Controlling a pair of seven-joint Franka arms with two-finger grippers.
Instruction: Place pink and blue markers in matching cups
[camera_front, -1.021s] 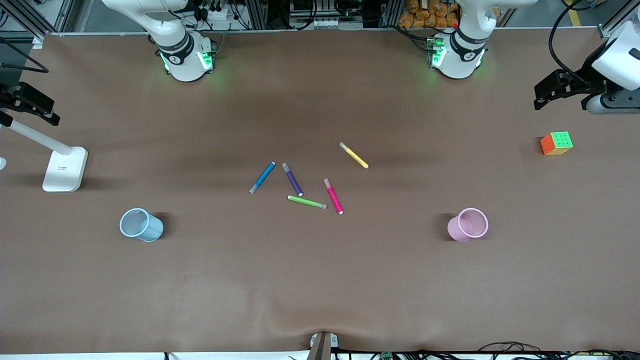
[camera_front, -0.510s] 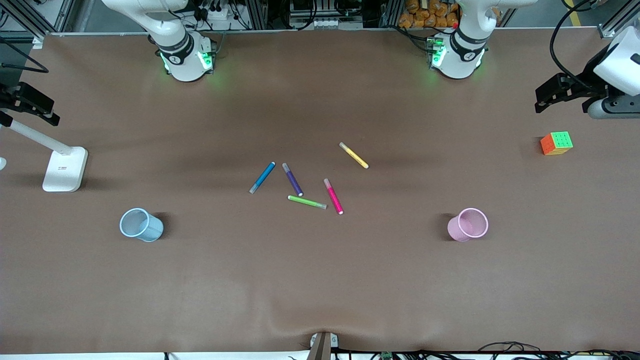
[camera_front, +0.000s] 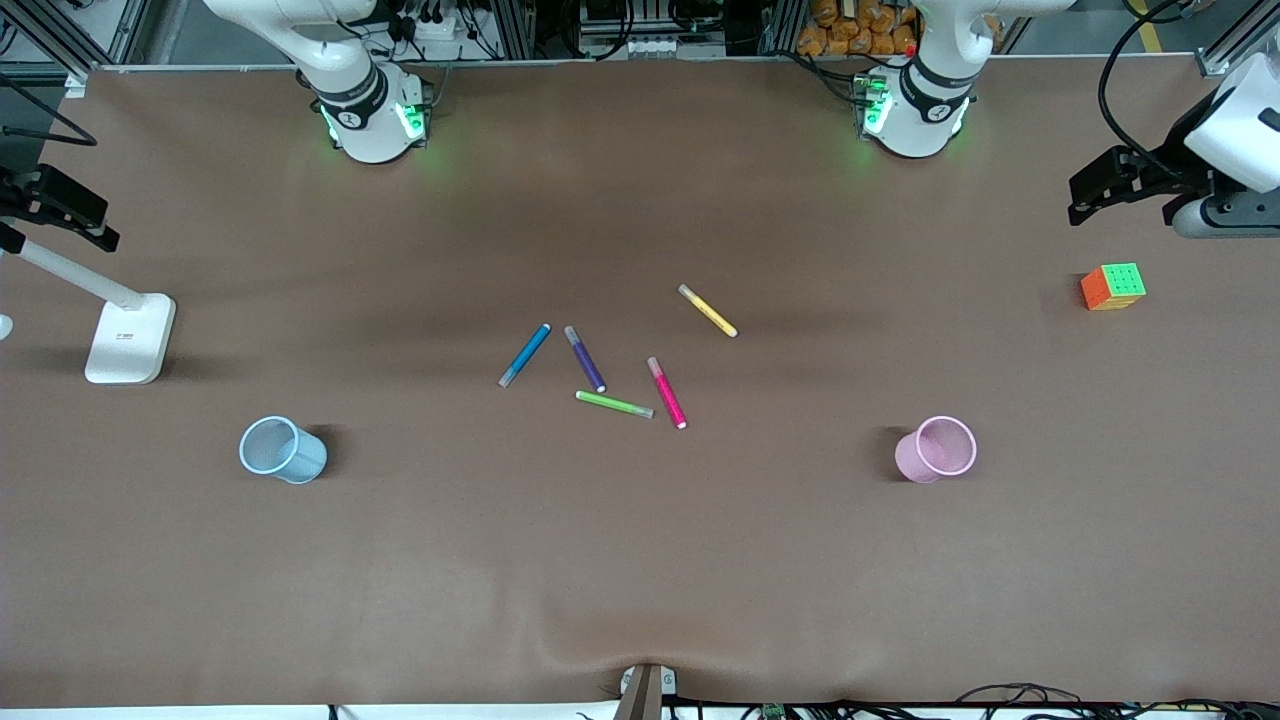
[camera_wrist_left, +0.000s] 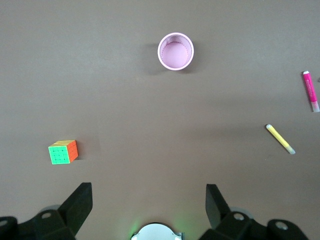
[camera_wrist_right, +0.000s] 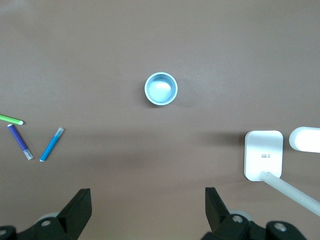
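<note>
Nothing has moved in the last second: pink marker (camera_front: 667, 392) and blue marker (camera_front: 525, 355) lie untouched. Left gripper (camera_wrist_left: 149, 200) and right gripper (camera_wrist_right: 148, 200) hover wide open, empty.

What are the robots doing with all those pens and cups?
Nothing is being held yet. The pink marker and blue marker lie mid-table among other pens. The pink cup and blue cup stand upright and empty. The left gripper is open, high over the table; so is the right gripper.
</note>
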